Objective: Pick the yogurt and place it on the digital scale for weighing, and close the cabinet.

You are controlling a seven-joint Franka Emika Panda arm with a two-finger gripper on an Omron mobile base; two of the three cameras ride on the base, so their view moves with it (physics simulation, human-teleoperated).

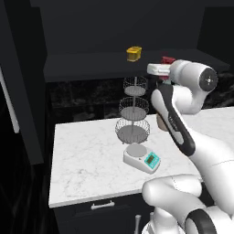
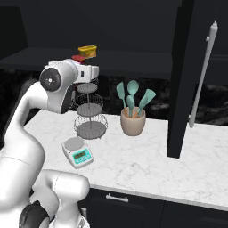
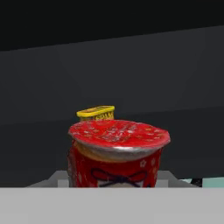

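The yogurt (image 3: 118, 151), a small red cup with a red foil lid, stands close up at the bottom middle of the hand view. It sits on the open cabinet's shelf (image 1: 87, 64), right at the tip of my gripper (image 1: 164, 65), whose jaws are shut on the yogurt (image 1: 167, 60). From the other side the yogurt (image 2: 79, 58) peeks out behind the gripper (image 2: 82, 63). The digital scale (image 1: 137, 162) lies on the counter below, its grey plate bare, and the digital scale (image 2: 71, 153) is in front of the wire stand. The cabinet door (image 2: 187, 67) stands open.
A yellow container (image 1: 134, 53) sits on the shelf beyond the yogurt. A tiered wire basket stand (image 1: 133, 112) rises behind the scale. A beige pot of teal utensils (image 2: 132, 120) stands to its right. The other open door (image 1: 18, 91) hangs at the left.
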